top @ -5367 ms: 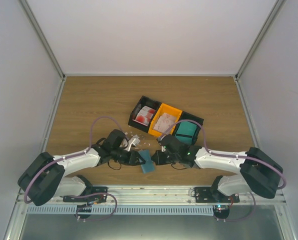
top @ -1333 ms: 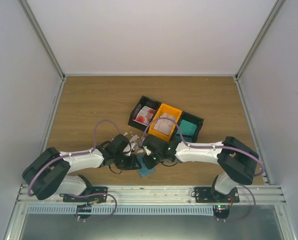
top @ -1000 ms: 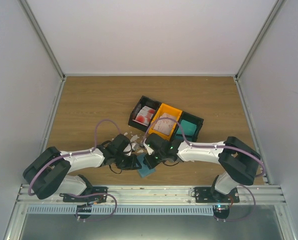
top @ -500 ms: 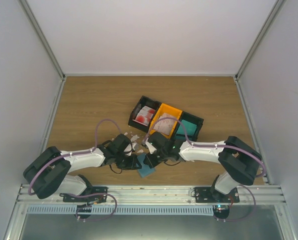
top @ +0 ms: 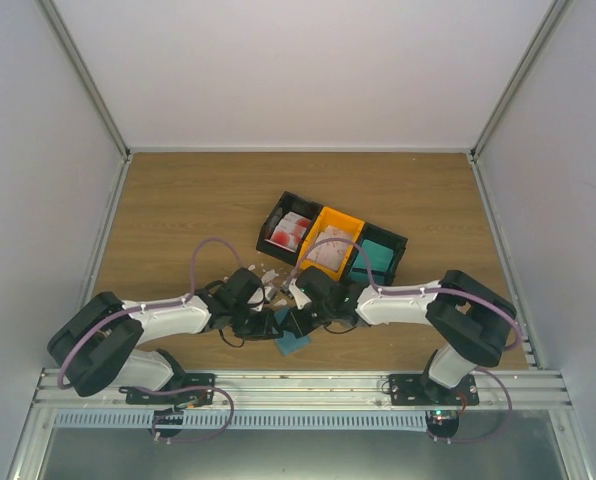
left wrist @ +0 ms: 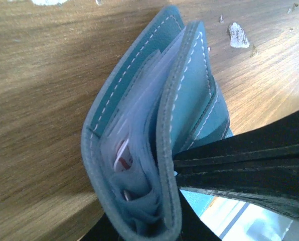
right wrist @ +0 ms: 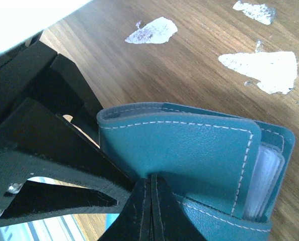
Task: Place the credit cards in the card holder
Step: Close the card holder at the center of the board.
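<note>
Pale grey walls (top: 298, 70) closed the space on three sides, and one wooden table (top: 178, 200) filled the floor between them, brown with a long grain. I had two arms on it, the left arm (top: 163, 318) and the right arm (top: 408, 300), both angled inward from the near edge so that their ends met near the table's middle. Just beyond that meeting point sat one row of three bins (top: 313, 262): a black one, an orange one, and a second black one holding two teal pieces (top: 374, 262). Credit cards (top: 290, 231) lay in the first black bin, white with red print, and paler ones lay in the orange bin; from above I could not count them.

One card holder (left wrist: 139, 150) stood on edge between my claws, its covers parted a little like a book. My left claw (top: 269, 326) clamped it from both sides. My right claw (right wrist: 149, 201) was pressed fully together, its tips set against one cover; whether a layer was caught between them I could not tell. Inside the pockets I saw at least one card with a red mark.

Three small white scraps (right wrist: 152, 29) lay on the wood just beside the holder.
</note>
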Available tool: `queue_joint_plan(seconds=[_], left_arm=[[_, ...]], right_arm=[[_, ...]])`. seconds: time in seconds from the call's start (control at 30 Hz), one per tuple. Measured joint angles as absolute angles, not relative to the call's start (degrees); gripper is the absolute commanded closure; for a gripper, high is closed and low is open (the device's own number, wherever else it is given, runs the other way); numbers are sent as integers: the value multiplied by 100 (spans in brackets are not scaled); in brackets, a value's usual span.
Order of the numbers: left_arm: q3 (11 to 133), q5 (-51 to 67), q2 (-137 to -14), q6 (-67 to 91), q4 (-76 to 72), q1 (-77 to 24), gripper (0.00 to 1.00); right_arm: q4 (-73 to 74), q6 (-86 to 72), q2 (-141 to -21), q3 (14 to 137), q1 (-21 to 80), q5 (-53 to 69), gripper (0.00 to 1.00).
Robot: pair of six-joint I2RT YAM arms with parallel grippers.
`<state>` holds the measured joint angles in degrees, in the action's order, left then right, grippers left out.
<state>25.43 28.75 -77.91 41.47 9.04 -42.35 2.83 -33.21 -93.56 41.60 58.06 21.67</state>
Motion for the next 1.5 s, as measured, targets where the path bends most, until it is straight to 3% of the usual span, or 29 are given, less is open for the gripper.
queue_joint_plan(seconds=[0.4,0.67,1.2,1.33,1.5], left_arm=[[2550,2904,-7808,4156,906,-4237,100],[2550,2779,-7762,4154,683,-4272,99],[2556,2311,-7787,4141,51,-4276,95],[2556,2311,-7797,4143,45,-4276,89],[2556,2303,-7795,4141,47,-4276,71]], right_arm=[[-239,-3660,-9233,3857,5824,2097,99],[237,-3795,-9017,3942,5846,2213,84],[1391,-3732,-8125,4410,5839,1210,74],[1798,-3688,-8235,4458,5839,768,68],[2071,-3577,-8510,4617,5878,349,61]])
